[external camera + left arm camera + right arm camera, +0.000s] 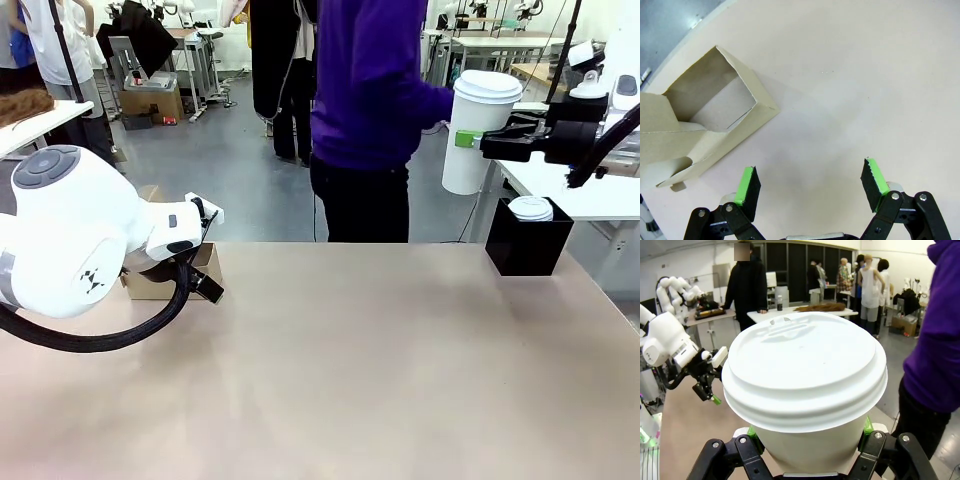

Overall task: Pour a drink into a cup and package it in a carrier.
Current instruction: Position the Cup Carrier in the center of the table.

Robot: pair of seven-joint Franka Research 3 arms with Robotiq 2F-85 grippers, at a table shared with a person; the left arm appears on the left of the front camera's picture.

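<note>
cup (pixel 805 390): white, lidded, upright, clamped between the right gripper's (pixel 810 430) green pads (pixel 867 426)
left arm (pixel 667 340): far left, above table (pixel 685 440)
person (pixel 935 355): purple top, just right of centre

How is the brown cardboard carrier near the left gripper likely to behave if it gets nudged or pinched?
The carrier looks like thin, hollow folded card, so probably light and apt to slide on the smooth table when nudged. Its open walls would likely flex or crush under a pinch from the left gripper.
</note>
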